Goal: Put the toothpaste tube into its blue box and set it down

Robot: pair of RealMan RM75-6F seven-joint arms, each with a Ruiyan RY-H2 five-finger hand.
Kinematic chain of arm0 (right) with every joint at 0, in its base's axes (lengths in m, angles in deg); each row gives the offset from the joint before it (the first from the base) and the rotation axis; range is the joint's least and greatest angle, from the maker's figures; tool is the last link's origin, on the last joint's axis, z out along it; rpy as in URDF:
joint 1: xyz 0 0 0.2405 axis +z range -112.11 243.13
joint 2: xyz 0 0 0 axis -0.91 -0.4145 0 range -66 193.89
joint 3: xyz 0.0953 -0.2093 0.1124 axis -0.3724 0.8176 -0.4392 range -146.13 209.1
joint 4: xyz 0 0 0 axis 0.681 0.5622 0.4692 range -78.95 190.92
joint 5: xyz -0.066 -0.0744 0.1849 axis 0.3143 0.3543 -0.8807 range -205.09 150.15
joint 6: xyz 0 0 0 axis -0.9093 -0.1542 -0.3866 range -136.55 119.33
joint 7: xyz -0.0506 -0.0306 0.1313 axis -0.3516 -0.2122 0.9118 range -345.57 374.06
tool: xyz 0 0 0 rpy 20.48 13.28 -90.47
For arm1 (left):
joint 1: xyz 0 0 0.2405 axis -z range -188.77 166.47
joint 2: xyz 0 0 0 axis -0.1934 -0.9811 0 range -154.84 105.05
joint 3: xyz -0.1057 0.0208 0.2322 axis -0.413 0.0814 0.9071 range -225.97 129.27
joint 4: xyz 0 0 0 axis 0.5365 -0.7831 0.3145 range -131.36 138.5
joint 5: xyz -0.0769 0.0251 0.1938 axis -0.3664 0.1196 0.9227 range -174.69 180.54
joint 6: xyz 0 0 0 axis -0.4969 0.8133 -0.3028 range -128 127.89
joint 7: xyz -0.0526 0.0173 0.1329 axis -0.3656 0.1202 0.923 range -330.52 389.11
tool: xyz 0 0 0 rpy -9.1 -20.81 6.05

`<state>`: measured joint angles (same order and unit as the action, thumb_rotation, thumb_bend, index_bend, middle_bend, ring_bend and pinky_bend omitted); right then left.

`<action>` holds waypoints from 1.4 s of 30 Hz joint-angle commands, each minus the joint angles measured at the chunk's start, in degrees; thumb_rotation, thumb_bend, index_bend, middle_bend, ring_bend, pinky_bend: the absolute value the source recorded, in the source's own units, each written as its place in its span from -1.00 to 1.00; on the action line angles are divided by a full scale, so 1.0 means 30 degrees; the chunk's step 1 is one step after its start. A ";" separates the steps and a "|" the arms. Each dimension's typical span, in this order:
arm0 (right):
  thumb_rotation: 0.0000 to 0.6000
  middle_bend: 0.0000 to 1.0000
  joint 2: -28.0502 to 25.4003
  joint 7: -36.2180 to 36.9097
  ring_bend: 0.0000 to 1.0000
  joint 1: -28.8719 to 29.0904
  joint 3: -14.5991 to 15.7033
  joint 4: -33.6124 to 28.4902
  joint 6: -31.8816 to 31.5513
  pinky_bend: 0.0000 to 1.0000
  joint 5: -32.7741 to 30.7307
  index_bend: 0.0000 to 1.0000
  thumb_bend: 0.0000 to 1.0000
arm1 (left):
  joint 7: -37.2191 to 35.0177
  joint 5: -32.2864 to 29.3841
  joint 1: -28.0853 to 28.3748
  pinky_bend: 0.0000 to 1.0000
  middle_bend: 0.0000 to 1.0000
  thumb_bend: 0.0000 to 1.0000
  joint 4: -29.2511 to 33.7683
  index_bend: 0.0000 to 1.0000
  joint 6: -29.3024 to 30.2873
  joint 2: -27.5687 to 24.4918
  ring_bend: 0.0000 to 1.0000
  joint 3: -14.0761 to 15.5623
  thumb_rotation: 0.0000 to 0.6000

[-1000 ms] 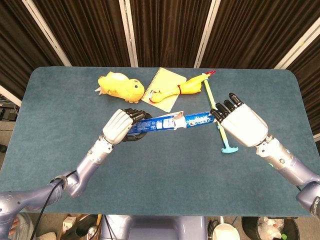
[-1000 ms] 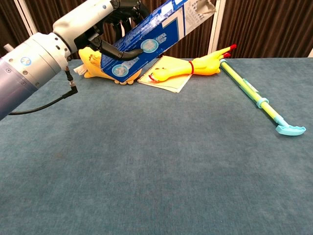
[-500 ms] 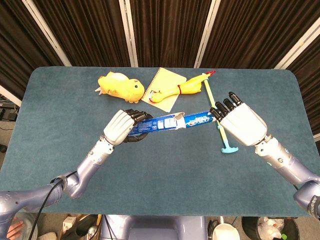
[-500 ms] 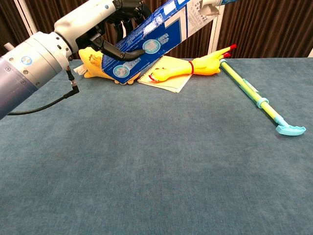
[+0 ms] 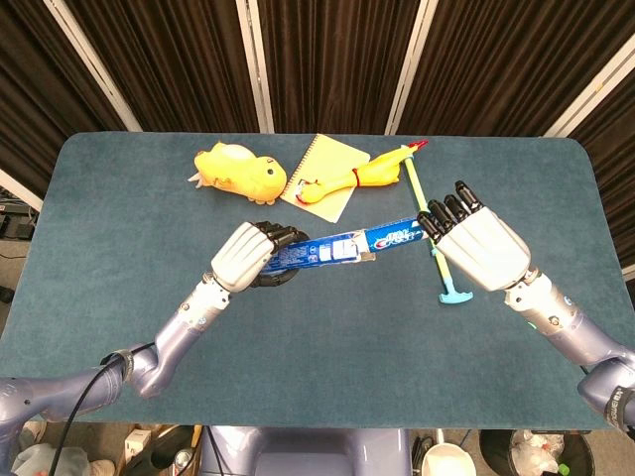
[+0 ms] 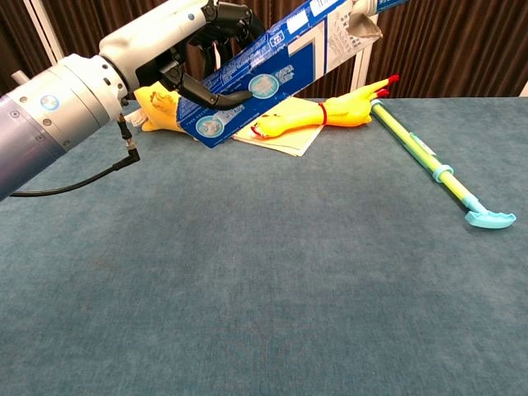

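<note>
My left hand [image 5: 246, 256] [image 6: 194, 41] grips the long blue box [image 5: 319, 251] [image 6: 272, 70] near its closed end and holds it in the air, tilted up toward the right. The toothpaste tube [image 5: 397, 236] sticks out of the box's open end, where the flap [image 6: 355, 33] hangs loose. My right hand [image 5: 466, 243] holds the tube's far end with its fingers curled around it. In the chest view the right hand is out of frame and only a sliver of the tube [image 6: 381, 4] shows at the top edge.
A yellow toy animal [image 5: 238, 169] [image 6: 161, 111], a yellow notepad [image 5: 332, 169] [image 6: 285, 124] and a rubber chicken [image 5: 362, 177] [image 6: 326, 113] lie at the back of the blue table [image 5: 119, 258]. A green and blue tube-shaped toy pump lies on the right.
The box has slid to the right over the tube, so less tube shows between the hands. My left hand moved a little right with it; the right hand stayed put.
</note>
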<state>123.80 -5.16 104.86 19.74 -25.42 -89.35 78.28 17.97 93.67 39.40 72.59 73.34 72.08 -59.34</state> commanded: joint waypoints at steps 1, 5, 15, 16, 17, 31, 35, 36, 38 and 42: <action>1.00 0.38 0.0166 -0.0206 0.15 -0.0027 -0.0012 0.0102 -0.0112 -0.19 0.0024 0.49 -0.11 | 0.0242 -0.0163 -0.0014 0.21 0.19 -0.03 0.0327 -0.06 -0.0142 -0.0107 0.13 -0.0079 1.00; 1.00 0.38 0.0220 -0.0357 0.15 -0.0002 0.0057 0.0181 -0.0165 -0.19 0.0197 0.49 -0.11 | 0.0539 -0.0601 0.0009 0.22 0.19 -0.03 0.0838 -0.06 -0.0342 -0.0065 0.13 -0.0387 1.00; 1.00 0.38 0.0442 -0.0667 0.15 0.0021 0.0117 0.0363 -0.0339 -0.19 0.0390 0.49 -0.11 | 0.1855 -0.1683 0.0150 0.24 0.19 -0.03 0.2249 -0.06 -0.0912 -0.0055 0.13 -0.1164 1.00; 1.00 0.38 0.0473 -0.0711 0.15 0.0021 0.0143 0.0409 -0.0372 -0.19 0.0452 0.49 -0.11 | 0.1983 -0.1791 0.0175 0.24 0.19 -0.03 0.2346 -0.06 -0.1003 -0.0051 0.13 -0.1222 1.00; 1.00 0.38 0.0502 -0.0738 0.15 0.0029 0.0176 0.0458 -0.0401 -0.19 0.0531 0.49 -0.11 | 0.2135 -0.1927 0.0201 0.24 0.19 -0.03 0.2451 -0.06 -0.1111 -0.0041 0.13 -0.1284 1.00; 1.00 0.38 0.0603 -0.0708 0.15 0.0043 0.0462 0.1001 -0.0663 -0.19 0.1037 0.49 -0.10 | 0.4404 -0.3922 0.0900 0.24 0.19 -0.03 0.3620 -0.07 -0.2691 0.0290 0.12 -0.2321 1.00; 1.00 0.38 0.0648 -0.0584 0.15 0.0037 0.0498 0.1134 -0.0780 -0.19 0.1093 0.49 -0.10 | 0.4851 -0.4153 0.1193 0.24 0.19 -0.03 0.3699 -0.07 -0.3066 0.0404 0.12 -0.2452 1.00; 1.00 0.38 0.0648 -0.0502 0.15 0.0058 0.0517 0.1165 -0.0842 -0.19 0.1170 0.49 -0.10 | 0.5028 -0.4147 0.1359 0.24 0.19 -0.03 0.3693 -0.07 -0.3259 0.0461 0.12 -0.2449 1.00; 1.00 0.38 0.0629 -0.0385 0.15 0.0078 0.0540 0.1224 -0.0908 -0.19 0.1245 0.49 -0.10 | 0.5227 -0.4181 0.1537 0.24 0.19 -0.03 0.3671 -0.07 -0.3438 0.0541 0.12 -0.2478 1.00; 1.00 0.38 0.0596 -0.0203 0.15 0.0073 0.0564 0.1305 -0.1008 -0.19 0.1275 0.49 -0.10 | 0.5528 -0.4041 0.1796 0.24 0.19 -0.03 0.3565 -0.07 -0.3620 0.0667 0.12 -0.2409 1.00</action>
<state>125.60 -5.79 105.08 21.42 -21.53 -92.34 82.09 34.43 81.45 44.67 83.36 62.58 74.00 -66.62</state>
